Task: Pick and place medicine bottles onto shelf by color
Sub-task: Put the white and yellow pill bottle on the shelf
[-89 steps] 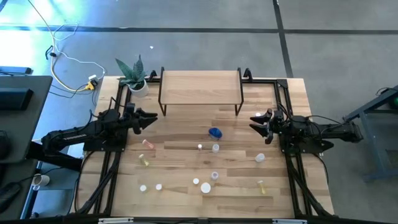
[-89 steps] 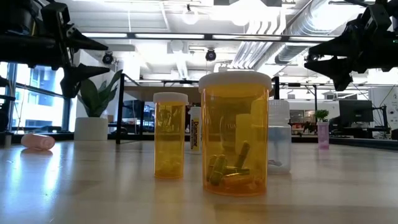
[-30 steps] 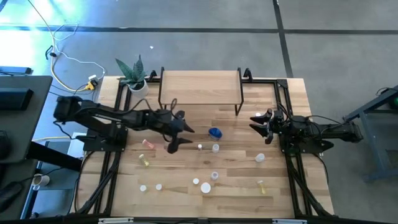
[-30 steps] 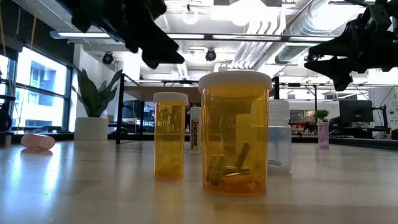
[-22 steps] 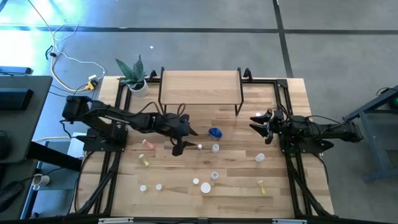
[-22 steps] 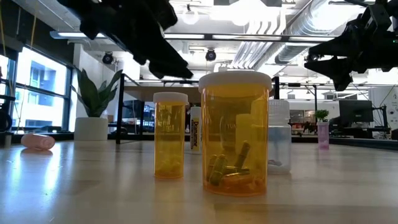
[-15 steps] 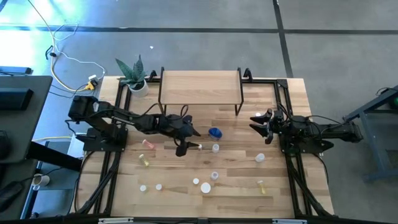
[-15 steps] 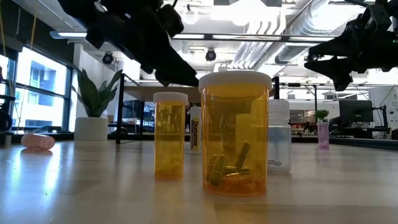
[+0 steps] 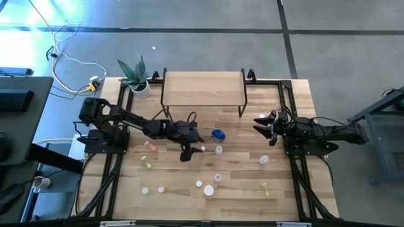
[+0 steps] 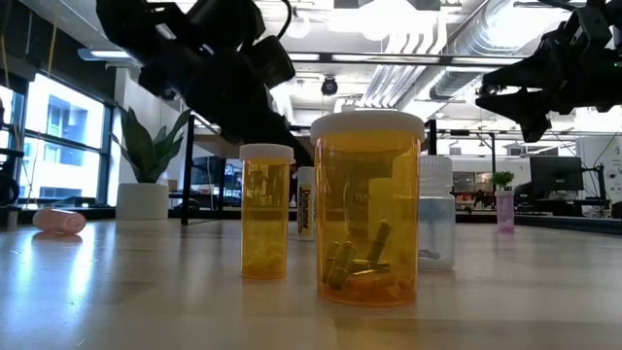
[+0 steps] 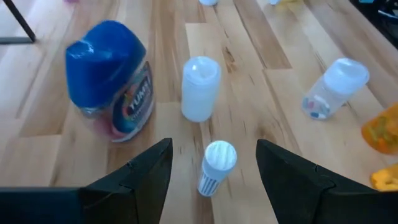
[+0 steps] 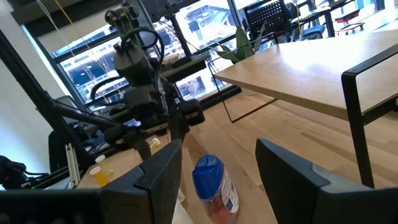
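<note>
**While Both Arms Hang Over a Bottle-Strewn Butcher-Block Top**

Pale wood planks with darker streaks for the tabletop (image 9: 189, 170), framed left and right by black rails, grey concrete floor around it. Far centre: the shelf (image 9: 203, 87), light wood on thin dark legs, bare on top. Far left corner: potted plant (image 9: 136, 77) in a white pot, with a tangle of white cable (image 9: 74, 63) on the floor beyond.

Left gripper (image 9: 192, 144) reached out to mid-table, fingers spread wide and holding nothing, hovering over a small white vial (image 11: 214, 167) standing between the two fingertips without touching either. Just beyond: a frosted white bottle (image 11: 199, 88) upright, and beside it the blue bottle (image 11: 111, 79) standing too. Further right, a clear bottle (image 11: 330, 87) standing with coloured pills inside.

Right gripper (image 9: 260, 124) parked above the table's right side, jaws parted, empty, well apart from every bottle.

Near edge: two amber bottles with white caps, the larger (image 10: 366, 208) holding capsules, the slimmer (image 10: 265, 211) to its left; a pink bottle (image 10: 59, 222) lying at far left.

Behind: open office, ceiling ducts, strip lights, big windows at left.
</note>
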Motion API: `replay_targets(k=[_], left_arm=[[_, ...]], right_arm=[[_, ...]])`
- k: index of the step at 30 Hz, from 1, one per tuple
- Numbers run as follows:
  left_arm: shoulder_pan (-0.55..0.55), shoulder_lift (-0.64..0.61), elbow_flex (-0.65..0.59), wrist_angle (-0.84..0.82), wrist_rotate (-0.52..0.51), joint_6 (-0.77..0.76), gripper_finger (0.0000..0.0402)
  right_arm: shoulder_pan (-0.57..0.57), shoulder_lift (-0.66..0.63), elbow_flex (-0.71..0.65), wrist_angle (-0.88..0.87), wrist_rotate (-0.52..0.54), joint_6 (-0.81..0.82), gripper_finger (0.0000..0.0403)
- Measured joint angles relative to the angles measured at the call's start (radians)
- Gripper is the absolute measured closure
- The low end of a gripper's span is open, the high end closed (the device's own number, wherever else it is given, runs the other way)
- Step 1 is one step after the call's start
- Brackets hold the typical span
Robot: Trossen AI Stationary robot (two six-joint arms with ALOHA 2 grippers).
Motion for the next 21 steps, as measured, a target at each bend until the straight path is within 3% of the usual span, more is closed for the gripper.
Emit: replay_targets(k=[21], left_arm=[[-0.019,0.047,0.000,0.048,-0.045,-0.008,0.0183]], right_arm=[[0.000,-0.001,0.000,0.000,0.000,0.000,0.0206]])
